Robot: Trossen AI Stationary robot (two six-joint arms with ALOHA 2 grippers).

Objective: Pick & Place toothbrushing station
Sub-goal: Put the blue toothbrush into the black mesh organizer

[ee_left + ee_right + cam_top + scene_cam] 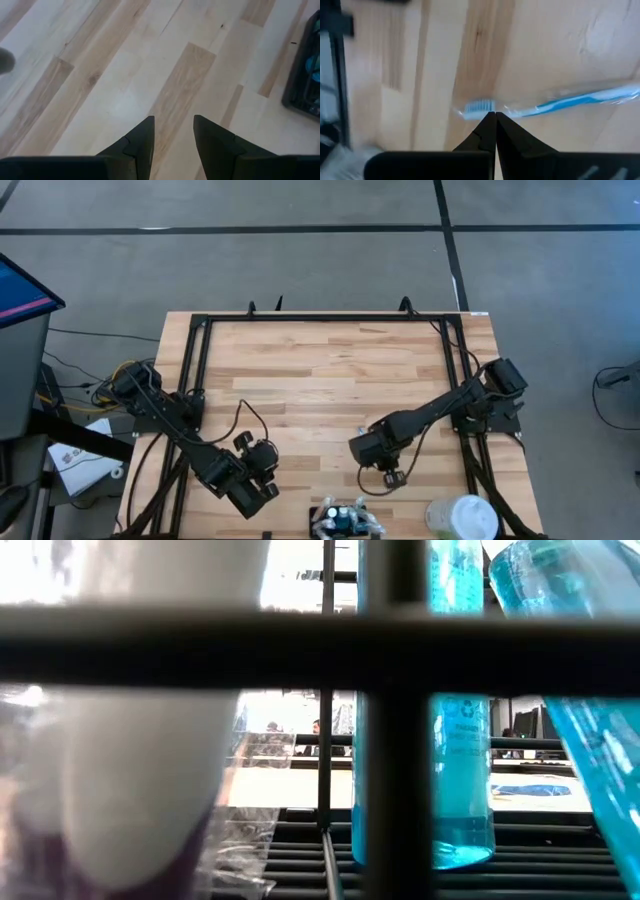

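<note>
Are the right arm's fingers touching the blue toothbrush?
Cannot tell. In the right wrist view the shut right gripper points at the toothbrush, with fingertips overlapping its wrapped neck, but contact is not plain.

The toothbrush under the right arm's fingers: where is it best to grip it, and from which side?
Probably the handle's middle, from straight above. The toothbrush lies flat on the wooden table, seemingly in clear wrapping; its handle is long and thin, so fingers astride it fit better than at the bristles. The right gripper must open first.

No readable text, label or brand anywhere.
</note>
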